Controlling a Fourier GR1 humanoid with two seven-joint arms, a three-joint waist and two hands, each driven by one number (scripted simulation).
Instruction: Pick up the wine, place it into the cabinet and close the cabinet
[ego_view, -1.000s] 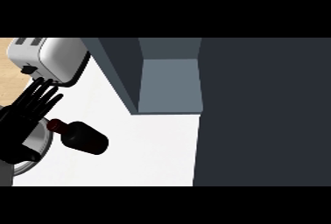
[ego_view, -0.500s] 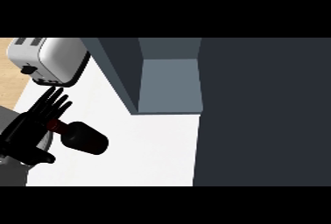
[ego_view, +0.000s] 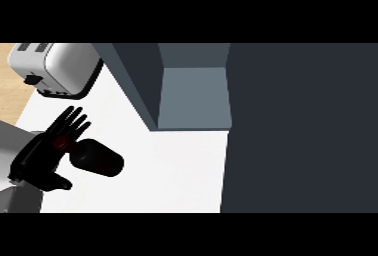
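A dark wine bottle (ego_view: 94, 157) stands upright on the white desk (ego_view: 170, 170), near the left edge of the head view, its reddish neck pointing up and left. The robot's left hand (ego_view: 50, 152) sits over that neck end, fingers (ego_view: 71, 121) straight and spread wide, thumb low below the bottle's neck; the fingers are not curled round the glass. Up and to the right, well apart from the bottle, stands the grey cabinet (ego_view: 192, 97) with its compartment showing. A white toaster (ego_view: 55, 67) sits at the desk's far left corner. The right hand is out of sight.
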